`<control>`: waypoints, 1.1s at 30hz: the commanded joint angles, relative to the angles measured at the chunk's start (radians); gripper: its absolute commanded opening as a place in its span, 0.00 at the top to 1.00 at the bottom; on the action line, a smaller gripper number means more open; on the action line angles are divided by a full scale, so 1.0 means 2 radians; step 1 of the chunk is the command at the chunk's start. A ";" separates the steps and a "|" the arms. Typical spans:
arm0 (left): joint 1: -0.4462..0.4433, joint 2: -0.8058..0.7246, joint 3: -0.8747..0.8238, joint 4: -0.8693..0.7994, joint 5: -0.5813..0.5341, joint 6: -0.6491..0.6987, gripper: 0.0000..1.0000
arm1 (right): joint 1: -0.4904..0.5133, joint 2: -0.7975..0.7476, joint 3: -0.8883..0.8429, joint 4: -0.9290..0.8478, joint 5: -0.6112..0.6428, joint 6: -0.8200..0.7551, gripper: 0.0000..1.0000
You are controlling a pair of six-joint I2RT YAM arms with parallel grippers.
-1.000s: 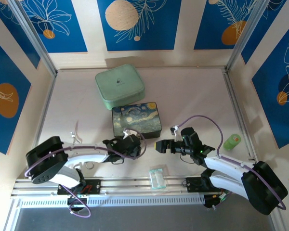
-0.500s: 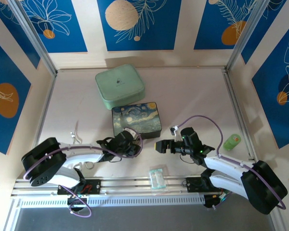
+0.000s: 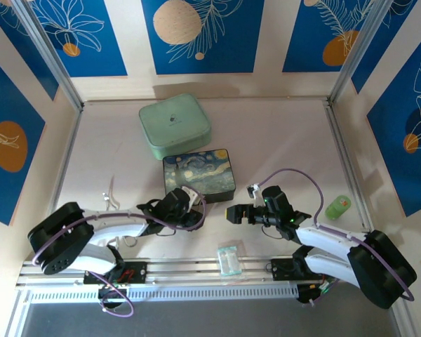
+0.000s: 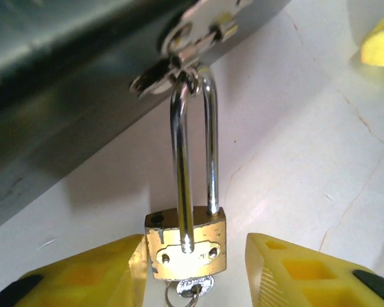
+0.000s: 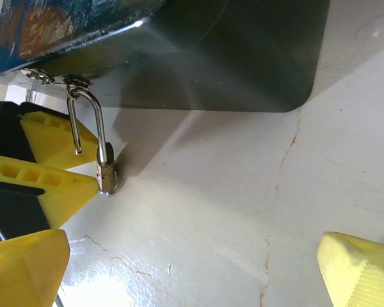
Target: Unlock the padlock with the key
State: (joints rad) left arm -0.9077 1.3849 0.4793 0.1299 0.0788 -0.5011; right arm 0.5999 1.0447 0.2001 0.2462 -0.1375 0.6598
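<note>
The left gripper (image 4: 195,259) is bracketing the padlock (image 4: 187,246). One finger is lying at the brass body and the other is standing off with a narrow gap, so the jaws are partly closed but not clamping. The left arm is lying low over the surface (image 3: 281,140), with its wrist at the front wall of the dark blue box (image 3: 198,172). The padlock is hooking through the box's hasp (image 4: 192,38), and the key (image 4: 193,288) is showing at its bottom edge. The right gripper (image 5: 192,275) is holding its jaws wide, near the padlock, with bare surface lying between the two grippers. Compared with one second ago, the left arm is sitting further left along the box front.
</note>
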 commanded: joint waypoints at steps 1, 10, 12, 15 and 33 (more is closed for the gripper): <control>0.008 0.015 0.000 0.015 0.019 0.012 0.58 | 0.000 0.004 0.002 0.003 0.004 0.001 0.01; 0.004 0.031 0.004 0.002 -0.022 0.008 0.61 | 0.001 -0.002 0.000 -0.001 0.011 0.001 0.01; -0.003 0.023 0.006 -0.013 -0.044 0.006 0.62 | 0.001 -0.001 0.000 0.000 0.013 0.001 0.01; -0.010 0.011 0.005 -0.023 -0.059 0.002 0.66 | 0.001 0.000 0.002 0.000 0.017 0.000 0.01; -0.048 0.024 0.072 -0.169 -0.187 -0.075 0.77 | 0.002 -0.001 0.004 -0.008 0.024 -0.001 0.01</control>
State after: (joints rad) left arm -0.9939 1.4384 0.5785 -0.0227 -0.1383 -0.5552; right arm 0.6018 1.0443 0.2001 0.2459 -0.1238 0.6598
